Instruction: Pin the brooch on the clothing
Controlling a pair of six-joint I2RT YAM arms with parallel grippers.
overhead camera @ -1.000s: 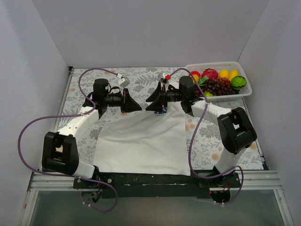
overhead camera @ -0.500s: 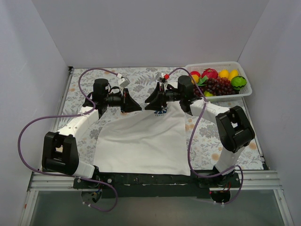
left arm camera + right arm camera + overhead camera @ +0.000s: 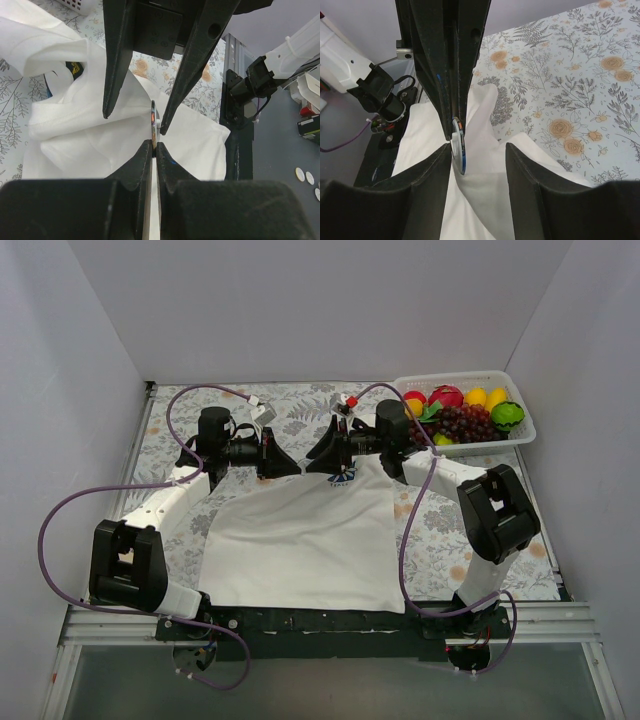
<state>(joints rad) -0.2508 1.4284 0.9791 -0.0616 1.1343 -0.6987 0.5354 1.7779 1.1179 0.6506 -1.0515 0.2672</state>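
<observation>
Top external shows me a floral-print surface (image 3: pixel 300 410) boxed in by plain white walls (image 3: pixel 300 310), with a fruit basket (image 3: pixel 520 435) at the far right. Both arms bend inward, nose to nose over the white T-shirt (image 3: pixel 300 540). My left end effector (image 3: pixel 154 150) is clamped on the brooch (image 3: pixel 153 120) — edge-on, upright — while the right end effector (image 3: pixel 480 147) stands parted, straddling it.

Showing plain white across the T-shirt (image 3: pixel 300 540) mid frame; spreading grey leaves and orange blooms over the pale tablecloth (image 3: pixel 310 410); glowing red, yellow, green and dark purple among the fruit (image 3: pixel 465 423) in the white basket (image 3: pixel 455 377) upper right; trailing purple along the cables (image 3: pixel 402 560); flashing blue and white at the brooch (image 3: pixel 459 145) edge.
</observation>
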